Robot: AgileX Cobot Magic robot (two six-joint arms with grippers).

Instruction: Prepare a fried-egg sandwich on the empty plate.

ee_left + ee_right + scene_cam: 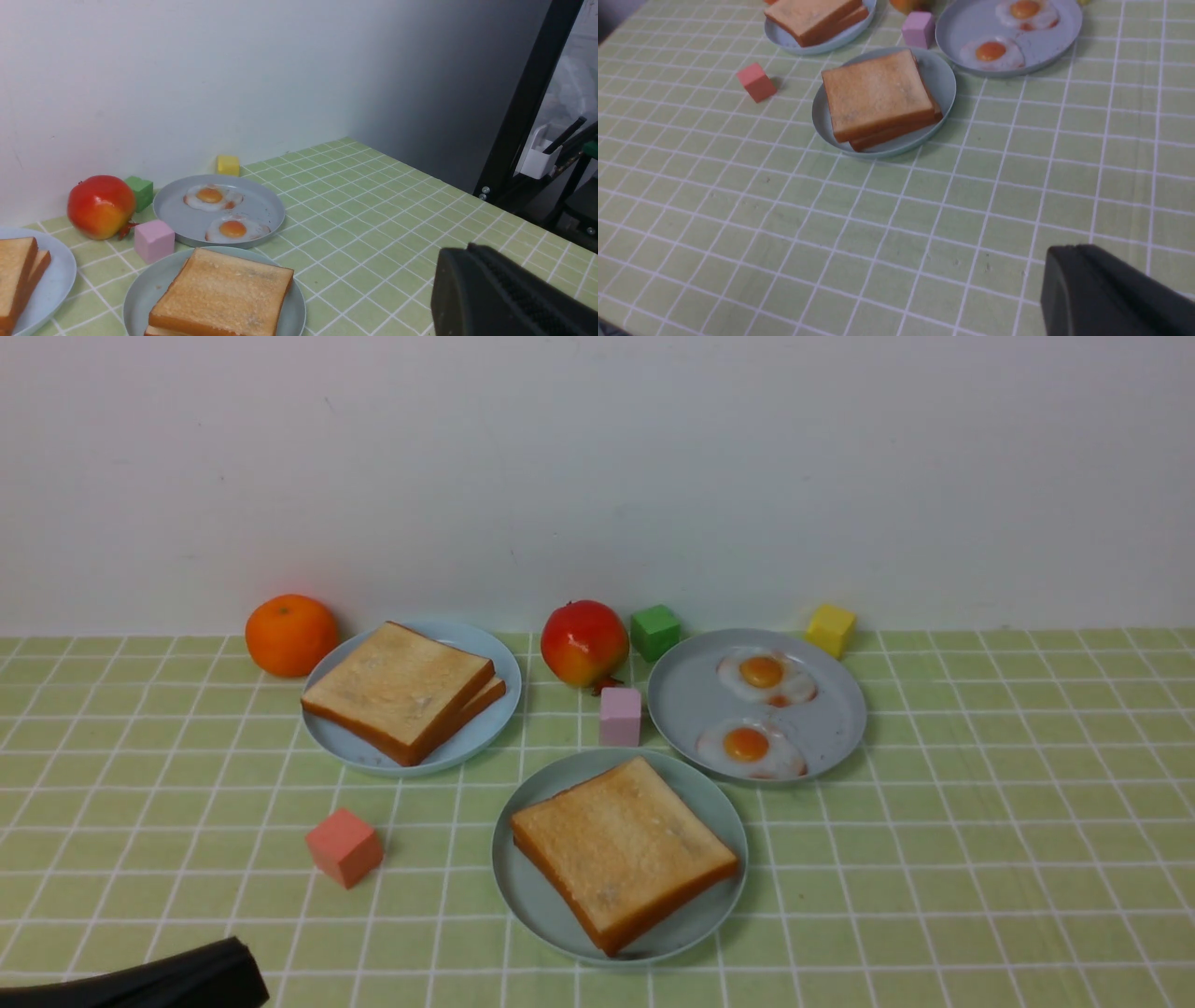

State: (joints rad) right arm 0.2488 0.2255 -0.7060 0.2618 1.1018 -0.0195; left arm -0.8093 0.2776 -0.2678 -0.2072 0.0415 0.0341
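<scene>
Toast already sits stacked on the mint-teal plate [528, 896] at the near centre of the table: the right wrist view shows two slices [878, 95] there, one over the other, the lower edge peeking out. Whether an egg lies between them I cannot tell. From that plate, the light-blue plate [485, 658] with two more toast slices [397, 691] lies at about ten o'clock, and the grey-blue plate [686, 709] holding two fried eggs [752, 749] lies at about one o'clock, just beside it.

By their look the slices are light foam or plastic: thick, squarish, probably a little springy. I would take one by two opposite crust edges, jaws straddling the thickness from above. The eggs look thin, flat and smooth, likely floppy and slippery; the best hold seems a pinch on the white's outer rim, tilting in low, as the plate's raised lip hinders a flat approach.

Both arms are drawn back and raised at the near edge. The left gripper [509, 294] has its fingers pressed together with nothing between them; the right gripper [1111, 291] is likewise closed up and empty, well apart from every plate.
</scene>
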